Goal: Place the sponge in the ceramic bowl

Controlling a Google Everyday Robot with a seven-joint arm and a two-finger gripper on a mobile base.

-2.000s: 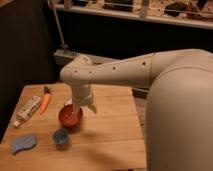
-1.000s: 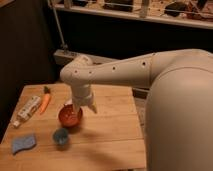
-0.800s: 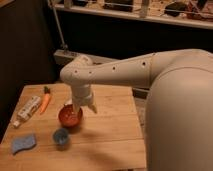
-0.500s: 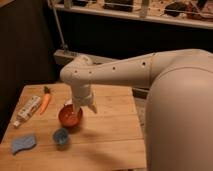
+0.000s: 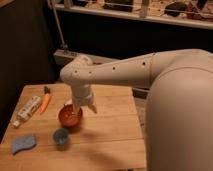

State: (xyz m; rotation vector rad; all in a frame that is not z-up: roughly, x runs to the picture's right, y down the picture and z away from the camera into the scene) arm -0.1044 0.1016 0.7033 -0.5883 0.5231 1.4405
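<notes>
One sponge point(image 5: 23, 143) | one ceramic bowl point(image 5: 66, 119) | one gripper point(image 5: 83, 108) — open, above it

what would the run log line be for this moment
gripper: open, empty, well above ceramic bowl | sponge: on table, apart from bowl | task: not yet done

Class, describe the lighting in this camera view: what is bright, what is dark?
Camera view: warm light falls on the wooden table and the white arm; the room behind is dark; the gripper, open well above the ceramic bowl, is lit; the sponge at lower left shows plainly.
</notes>
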